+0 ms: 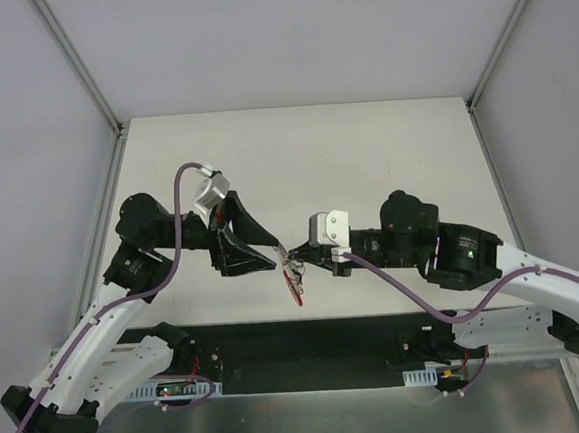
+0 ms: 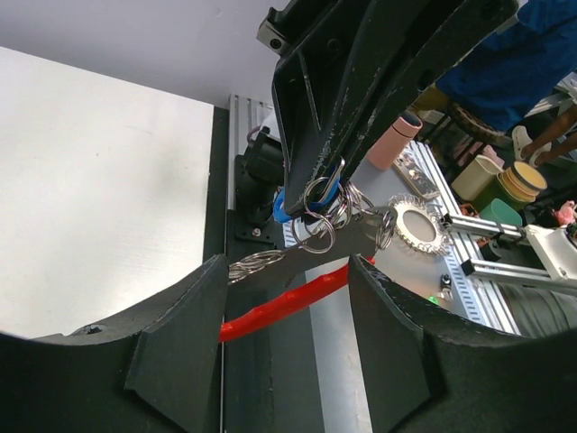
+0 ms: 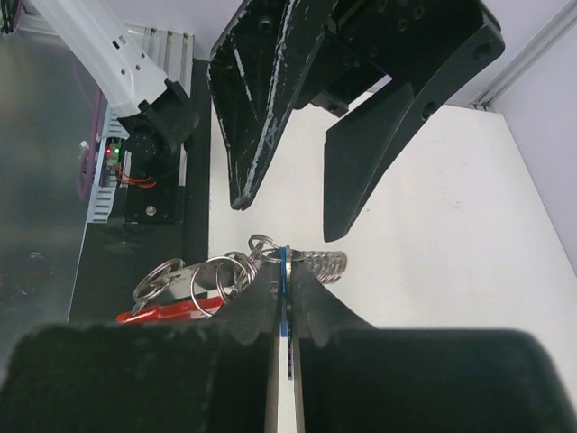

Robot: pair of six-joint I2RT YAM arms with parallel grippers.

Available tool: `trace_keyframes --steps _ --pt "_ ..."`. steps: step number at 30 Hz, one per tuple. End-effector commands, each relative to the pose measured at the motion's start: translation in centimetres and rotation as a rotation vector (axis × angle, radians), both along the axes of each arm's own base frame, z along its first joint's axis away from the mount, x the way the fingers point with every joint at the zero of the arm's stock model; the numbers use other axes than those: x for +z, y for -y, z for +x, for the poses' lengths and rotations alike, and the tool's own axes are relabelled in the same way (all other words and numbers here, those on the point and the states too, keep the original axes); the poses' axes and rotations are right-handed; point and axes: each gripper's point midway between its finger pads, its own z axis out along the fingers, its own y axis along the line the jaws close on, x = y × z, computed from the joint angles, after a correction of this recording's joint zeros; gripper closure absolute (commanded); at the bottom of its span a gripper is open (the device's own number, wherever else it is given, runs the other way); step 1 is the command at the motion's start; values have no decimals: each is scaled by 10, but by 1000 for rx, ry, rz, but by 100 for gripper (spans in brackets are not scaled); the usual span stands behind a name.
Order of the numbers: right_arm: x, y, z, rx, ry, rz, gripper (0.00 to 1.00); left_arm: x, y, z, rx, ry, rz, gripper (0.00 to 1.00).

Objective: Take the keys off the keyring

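Reaching in from the left, the left arm (image 1: 91, 340) bends over the white table (image 1: 365, 150) and brings the left gripper (image 1: 277, 257) up over the table's middle. Its two black fingers (image 3: 257, 117) stand apart with a plain gap between them and clamp nothing. The tips sit just beside the bunch, and in the left wrist view the bunch's hanging parts cross that gap. Just right of those tips is the keyring (image 3: 216, 275), a cluster of overlapping silvery wire rings held up off the table between the two grippers. A red tag (image 2: 288, 305) trails from it, drooping toward the arms' bases, and a short silvery coil (image 3: 322, 263) sticks out on the side toward the left gripper. Which of the small silvery pieces are the keys I cannot tell; they are too small and tangled with the rings. The right gripper (image 3: 282, 281) meets the bunch from the right with its jaws pressed together, pinching a thin blue piece (image 3: 283, 271) edge-on, and the rings hang off it. Behind it, the right arm (image 1: 535, 279) stretches away toward the right edge of the table.
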Motion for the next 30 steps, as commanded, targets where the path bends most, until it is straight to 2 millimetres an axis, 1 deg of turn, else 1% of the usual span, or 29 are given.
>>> trace_keyframes --steps 1,7,11,13,19,27,30 --pt "26 -10 0 19 34 101 99 12 -1 -8 -34 78 -53 45" --pt "28 -14 -1 30 28 107 99 19 2 -11 -42 96 -71 45" --pt "29 -16 1 20 27 119 99 21 3 -14 -47 105 -83 49" --pt "32 -16 4 5 30 131 99 20 4 -15 -50 103 -83 50" --pt "36 -19 4 6 31 154 99 11 7 -15 -51 80 -71 56" --pt "35 -21 5 1 33 158 99 17 5 -18 -34 113 -94 70" --pt "33 -21 7 -5 31 156 99 19 6 -13 1 103 -101 84"
